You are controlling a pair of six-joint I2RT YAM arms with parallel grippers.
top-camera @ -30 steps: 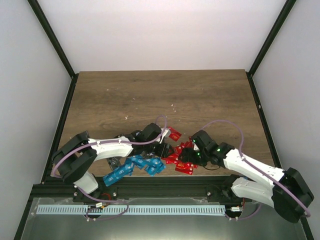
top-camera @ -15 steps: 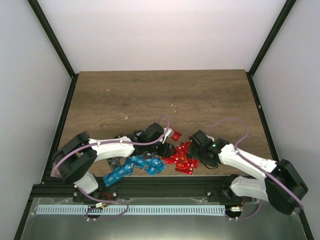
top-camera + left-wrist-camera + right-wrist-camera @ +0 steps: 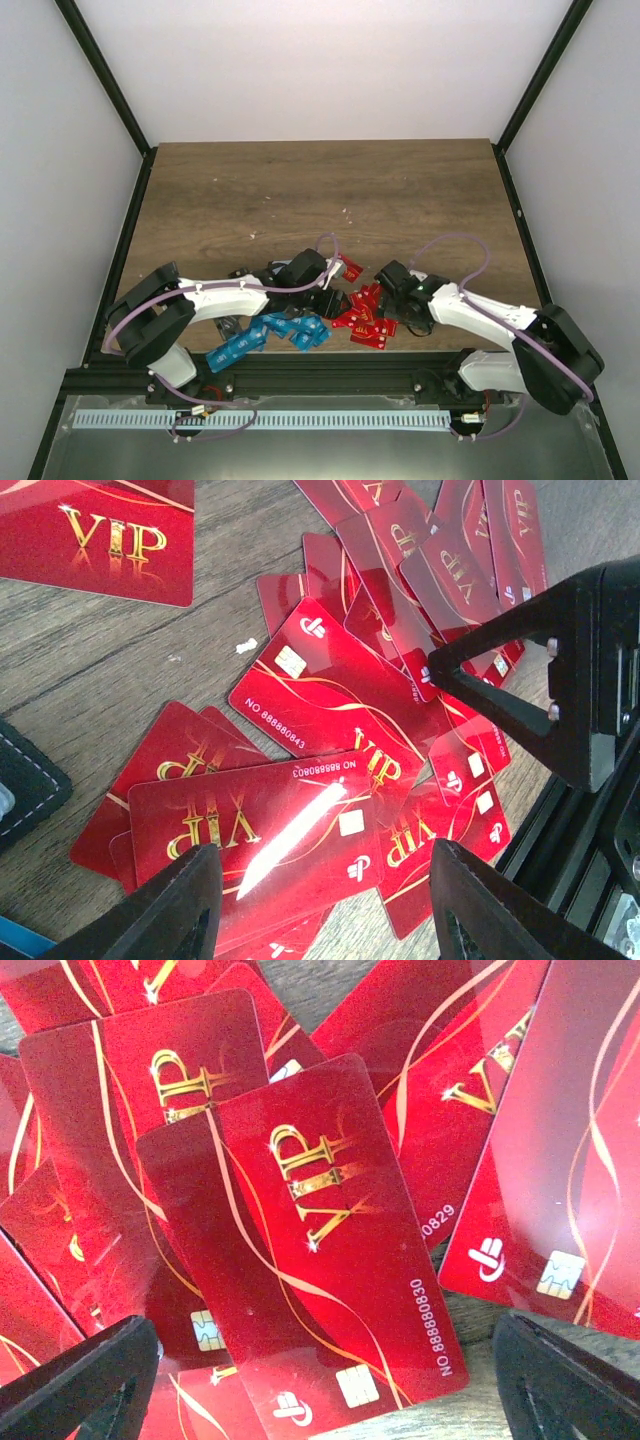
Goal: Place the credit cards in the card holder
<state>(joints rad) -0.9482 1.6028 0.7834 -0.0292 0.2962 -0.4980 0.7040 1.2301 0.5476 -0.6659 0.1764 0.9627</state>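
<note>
While hanging low over the heap of glossy red plastic cards point(image 3: 330, 1260), the left gripper point(image 3: 320, 880) and right gripper point(image 3: 320, 1355) both sit spread wide, pinching nothing.

We hold our left arm point(image 3: 215, 297) and right arm point(image 3: 485, 316) low, angled toward each other; left gripper point(image 3: 322, 920) gapes, right gripper point(image 3: 325, 1385) spreads wide, both empty.

Dark wood-grain table point(image 3: 300, 190); plain white walls point(image 3: 330, 60) on three sides; black corner posts point(image 3: 105, 80); even light.
</note>
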